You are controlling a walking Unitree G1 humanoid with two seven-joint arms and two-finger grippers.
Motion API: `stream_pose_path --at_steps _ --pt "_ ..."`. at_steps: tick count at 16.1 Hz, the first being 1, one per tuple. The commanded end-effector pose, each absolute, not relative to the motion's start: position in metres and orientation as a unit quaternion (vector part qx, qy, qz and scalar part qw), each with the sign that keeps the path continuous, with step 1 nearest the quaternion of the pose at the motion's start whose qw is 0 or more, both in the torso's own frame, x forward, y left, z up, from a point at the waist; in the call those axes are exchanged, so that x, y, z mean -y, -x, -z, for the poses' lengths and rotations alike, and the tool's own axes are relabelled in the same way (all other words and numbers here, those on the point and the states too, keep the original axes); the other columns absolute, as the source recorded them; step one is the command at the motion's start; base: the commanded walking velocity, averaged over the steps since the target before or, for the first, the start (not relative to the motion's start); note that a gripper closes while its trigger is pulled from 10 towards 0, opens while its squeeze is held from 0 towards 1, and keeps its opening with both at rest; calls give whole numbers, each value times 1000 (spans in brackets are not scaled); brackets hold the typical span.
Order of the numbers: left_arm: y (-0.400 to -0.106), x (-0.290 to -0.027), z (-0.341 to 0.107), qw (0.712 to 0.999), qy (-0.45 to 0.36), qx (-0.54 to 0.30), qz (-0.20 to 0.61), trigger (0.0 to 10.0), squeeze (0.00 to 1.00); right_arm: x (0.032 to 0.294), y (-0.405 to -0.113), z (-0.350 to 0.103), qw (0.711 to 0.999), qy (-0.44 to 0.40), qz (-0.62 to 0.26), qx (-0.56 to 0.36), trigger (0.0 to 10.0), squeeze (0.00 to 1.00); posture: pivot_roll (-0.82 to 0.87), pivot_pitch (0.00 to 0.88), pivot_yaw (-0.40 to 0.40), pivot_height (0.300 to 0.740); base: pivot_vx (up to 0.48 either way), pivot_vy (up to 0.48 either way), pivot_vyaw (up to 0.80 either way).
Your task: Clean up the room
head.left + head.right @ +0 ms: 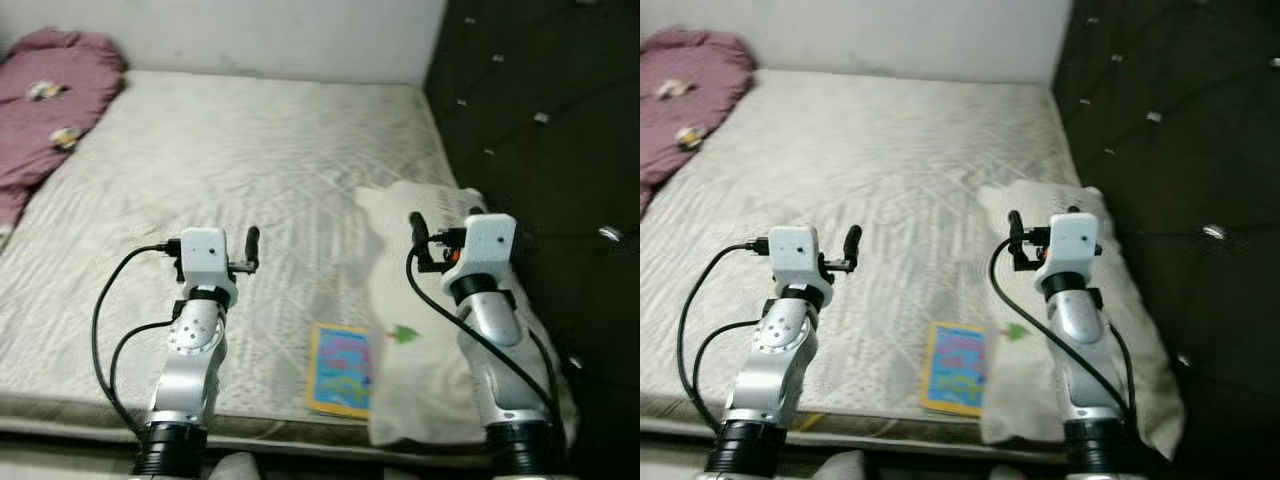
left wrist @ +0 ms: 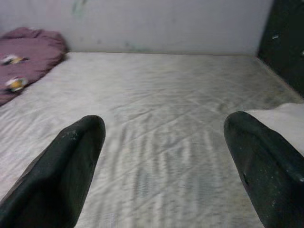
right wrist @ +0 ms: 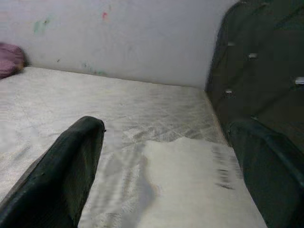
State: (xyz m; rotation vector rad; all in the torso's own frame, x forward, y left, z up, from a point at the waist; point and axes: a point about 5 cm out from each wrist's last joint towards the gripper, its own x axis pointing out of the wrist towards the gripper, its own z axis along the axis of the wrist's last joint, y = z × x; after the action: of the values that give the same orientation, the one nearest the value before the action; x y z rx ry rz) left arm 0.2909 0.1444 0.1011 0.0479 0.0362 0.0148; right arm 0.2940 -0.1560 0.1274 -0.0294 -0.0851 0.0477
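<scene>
Near the quilted mattress (image 1: 250, 170) edge lies a flat, colourful book (image 1: 342, 368) beside a soft white pillow (image 1: 420, 300), my left gripper (image 2: 164, 156) and right gripper (image 3: 171, 166) spread, holding nothing.

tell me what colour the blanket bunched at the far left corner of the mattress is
Dusty pink-maroon blanket, with small pale spots; clearest in the left eye view.

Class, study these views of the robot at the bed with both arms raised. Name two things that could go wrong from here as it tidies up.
1. The colourful book lies at the mattress edge, partly beside the white pillow; a clumsy reach by the open right gripper could push it off.
2. The right arm works close to the dark tufted headboard and might bump it.
</scene>
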Motion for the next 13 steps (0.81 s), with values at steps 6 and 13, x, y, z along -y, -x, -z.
stream_pose_path --at_steps 6,13 --pt "-291 -145 -100 999 -34 -27 -8 10000 0 156 -298 -128 999 26 -24 40 10000 0 -19 0 -18 740 0 480 -473" --pt "-290 -147 -99 999 -28 -31 -18 10000 0 153 -295 -120 999 35 -30 29 10000 0 -14 0 -21 740 0 480 -76"
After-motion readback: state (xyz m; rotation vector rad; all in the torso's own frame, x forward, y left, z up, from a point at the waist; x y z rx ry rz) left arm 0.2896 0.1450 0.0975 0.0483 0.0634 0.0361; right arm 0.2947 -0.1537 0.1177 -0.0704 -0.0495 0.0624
